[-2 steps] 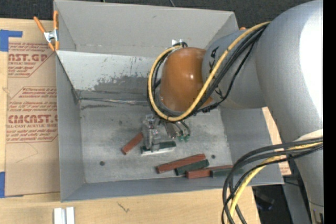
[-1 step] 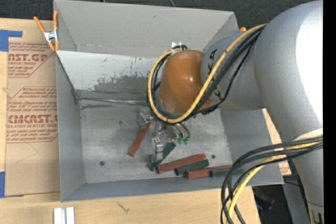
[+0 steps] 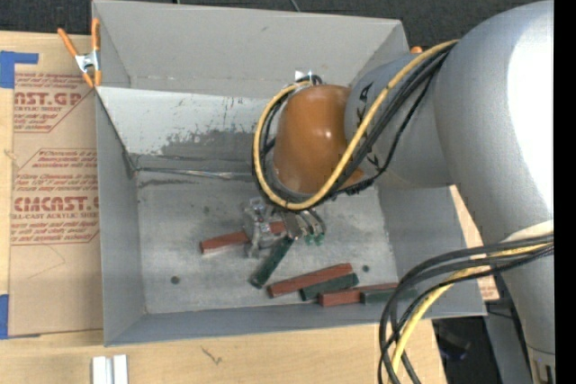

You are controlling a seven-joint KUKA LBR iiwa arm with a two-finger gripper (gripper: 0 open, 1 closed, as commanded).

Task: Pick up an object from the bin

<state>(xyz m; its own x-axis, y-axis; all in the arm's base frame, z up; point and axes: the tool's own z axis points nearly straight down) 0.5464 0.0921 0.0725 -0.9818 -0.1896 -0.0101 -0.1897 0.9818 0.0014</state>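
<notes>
My gripper [image 3: 264, 232] is low in the middle of the bin, just above the floor, under the arm's orange cover. A small reddish-brown flat bar [image 3: 222, 243] lies directly left of the fingertips, its right end touching or nearly touching them. A dark green stick [image 3: 270, 263] slants down-left from just below the gripper. I cannot make out whether the fingers are round either piece.
More sticks lie along the bin's front right: a long reddish-brown one [image 3: 310, 281], a dark green one [image 3: 329, 287], a short reddish one [image 3: 340, 299] and another [image 3: 382, 290] at the right wall. The arm and its cables cover the bin's right side.
</notes>
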